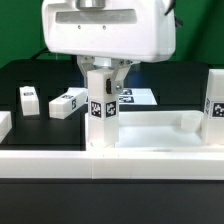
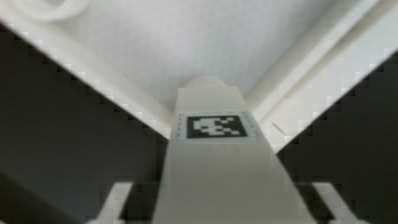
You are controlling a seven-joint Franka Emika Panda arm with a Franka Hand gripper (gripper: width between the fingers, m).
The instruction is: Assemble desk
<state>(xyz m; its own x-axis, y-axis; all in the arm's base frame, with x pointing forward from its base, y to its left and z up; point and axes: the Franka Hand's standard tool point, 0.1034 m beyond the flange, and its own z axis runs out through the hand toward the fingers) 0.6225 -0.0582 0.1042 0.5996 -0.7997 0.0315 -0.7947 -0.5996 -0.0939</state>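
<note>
Nearest the exterior camera, a long white rail [image 1: 50, 163] runs across the front of the black table [image 1: 40, 132]. Just behind it lies the tabletop [image 1: 170, 135], a shallow white tray with a raised rim that fills the exterior view's right half.

At the tabletop's corner toward the exterior view's left, the held leg [image 1: 103, 110] stands upright. Its long axis is vertical, its tagged face is turned to the camera, and its lower end points down at the tray. Whether that end is seated cannot be told, since white meets white there. The gripper [image 1: 104, 86] comes down from above with its jaws clenched on the leg's upper part, one finger on each side.

From the wrist, the held leg [image 2: 222, 165] runs lengthwise away between the fingers [image 2: 118, 205]. Its tag faces the lens and its far end aims into the angle where two tabletop [image 2: 196, 45] walls meet.

At the exterior view's right edge a standing leg [image 1: 216, 103] rises upright from the tray.

Farther back on the exterior view's left, two loose legs [image 1: 28, 100] [image 1: 65, 104] lie on the black surface, near each other but apart. Behind the gripper lies the marker board [image 1: 138, 97]. The room beyond is hidden by a bright green backdrop.
</note>
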